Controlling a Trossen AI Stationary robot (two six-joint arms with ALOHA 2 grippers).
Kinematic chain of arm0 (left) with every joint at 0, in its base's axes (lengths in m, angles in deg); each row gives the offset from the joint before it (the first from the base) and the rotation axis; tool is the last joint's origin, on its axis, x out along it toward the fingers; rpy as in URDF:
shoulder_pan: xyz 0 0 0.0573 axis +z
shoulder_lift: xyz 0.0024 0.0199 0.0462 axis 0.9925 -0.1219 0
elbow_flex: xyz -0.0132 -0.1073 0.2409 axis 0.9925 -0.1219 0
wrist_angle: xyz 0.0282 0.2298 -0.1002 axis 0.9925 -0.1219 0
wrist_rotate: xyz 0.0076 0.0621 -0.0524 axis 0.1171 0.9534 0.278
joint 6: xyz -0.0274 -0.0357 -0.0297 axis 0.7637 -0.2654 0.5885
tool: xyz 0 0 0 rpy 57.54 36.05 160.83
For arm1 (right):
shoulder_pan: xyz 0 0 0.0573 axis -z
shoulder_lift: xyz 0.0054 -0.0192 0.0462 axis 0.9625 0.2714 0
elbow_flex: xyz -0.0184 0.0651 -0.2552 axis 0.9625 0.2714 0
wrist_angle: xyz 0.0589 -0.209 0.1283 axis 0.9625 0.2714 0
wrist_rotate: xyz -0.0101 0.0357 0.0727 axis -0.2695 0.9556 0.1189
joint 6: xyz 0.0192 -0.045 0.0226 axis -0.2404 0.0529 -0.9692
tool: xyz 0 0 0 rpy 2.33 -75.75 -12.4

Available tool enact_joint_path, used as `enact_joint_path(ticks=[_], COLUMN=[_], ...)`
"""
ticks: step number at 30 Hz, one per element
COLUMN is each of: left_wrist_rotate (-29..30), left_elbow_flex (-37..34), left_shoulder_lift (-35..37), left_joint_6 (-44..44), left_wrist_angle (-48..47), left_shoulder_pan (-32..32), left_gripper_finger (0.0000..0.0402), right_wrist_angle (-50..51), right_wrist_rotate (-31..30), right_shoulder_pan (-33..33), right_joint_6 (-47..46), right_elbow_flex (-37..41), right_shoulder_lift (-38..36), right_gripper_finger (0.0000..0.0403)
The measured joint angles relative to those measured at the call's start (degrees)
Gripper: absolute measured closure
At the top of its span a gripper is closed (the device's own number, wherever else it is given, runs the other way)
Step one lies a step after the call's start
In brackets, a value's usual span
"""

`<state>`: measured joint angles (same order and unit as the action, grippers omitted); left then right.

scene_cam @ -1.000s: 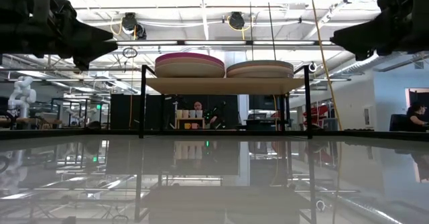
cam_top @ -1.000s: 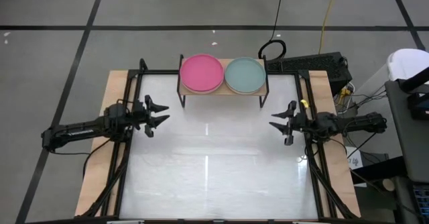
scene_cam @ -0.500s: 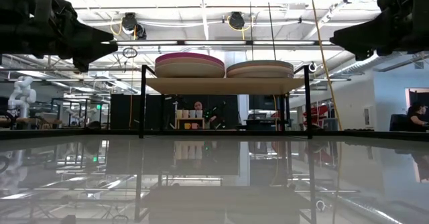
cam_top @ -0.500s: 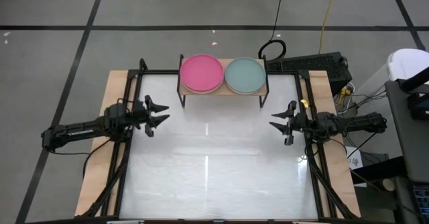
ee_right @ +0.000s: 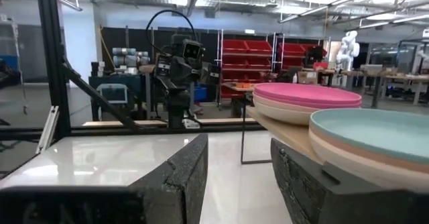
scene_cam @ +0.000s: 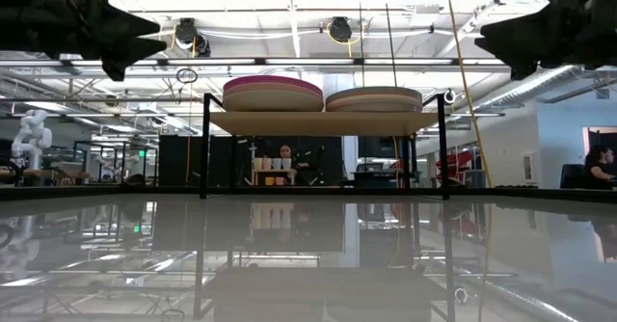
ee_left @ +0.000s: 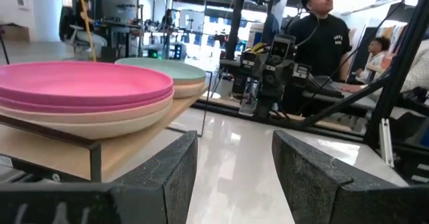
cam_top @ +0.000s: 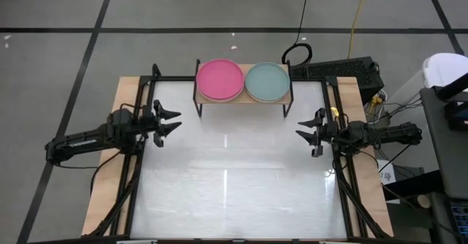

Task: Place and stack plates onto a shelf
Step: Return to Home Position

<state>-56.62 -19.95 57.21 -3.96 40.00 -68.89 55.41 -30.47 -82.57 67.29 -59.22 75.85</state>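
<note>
Jaws spread, left and right, both empty; plates (cam_top: 221, 79) in two piles on shelf (cam_top: 245, 100).

The magenta plate (cam_top: 220, 79), nearer the left gripper (cam_top: 174, 120), tops pink and beige ones. The teal plate (cam_top: 267, 81), nearer the right gripper (cam_top: 301, 133), tops peach and beige. The shelf (scene_cam: 318, 122) has a light wood board on black legs. Both grippers are black. The table (cam_top: 227, 193) is glossy white, edged in pale wood.
</note>
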Motion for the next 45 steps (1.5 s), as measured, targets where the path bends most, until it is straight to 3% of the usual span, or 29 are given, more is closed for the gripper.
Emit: enact_joint_path(ticks=[20, 26, 36, 41, 45], left_wrist_rotate=[0.5, 0.5, 0.5, 0.5, 0.5], left_elbow_flex=[-7.7, -8.1, -8.2, -8.2, -8.2], left_shoulder_lift=[0.0, 0.0, 0.0, 0.0, 0.0], left_joint_6=[1.4, 0.6, 0.8, 0.8, 0.8], left_wrist_angle=[4.3, 3.5, 2.5, 2.6, 2.5], left_shoulder_pan=[0.0, 0.0, 0.0, 0.0, 0.0], left_gripper_finger=[0.0204, 0.0204, 0.0204, 0.0204, 0.0204], right_wrist_angle=[4.6, 5.4, 4.0, 1.8, 6.9], right_wrist_rotate=[3.1, 3.1, 3.2, 10.6, 11.2], right_shoulder_pan=[0.0, 0.0, 0.0, 0.0, 0.0], right_joint_6=[-3.8, 0.0, -2.8, -4.5, -4.2], right_elbow_flex=[-2.1, -2.2, -2.2, -3.1, -7.5], right_shoulder_lift=[2.5, 2.6, 2.6, 2.6, 2.6], right_gripper_finger=[0.0259, 0.0259, 0.0259, 0.0259, 0.0263])
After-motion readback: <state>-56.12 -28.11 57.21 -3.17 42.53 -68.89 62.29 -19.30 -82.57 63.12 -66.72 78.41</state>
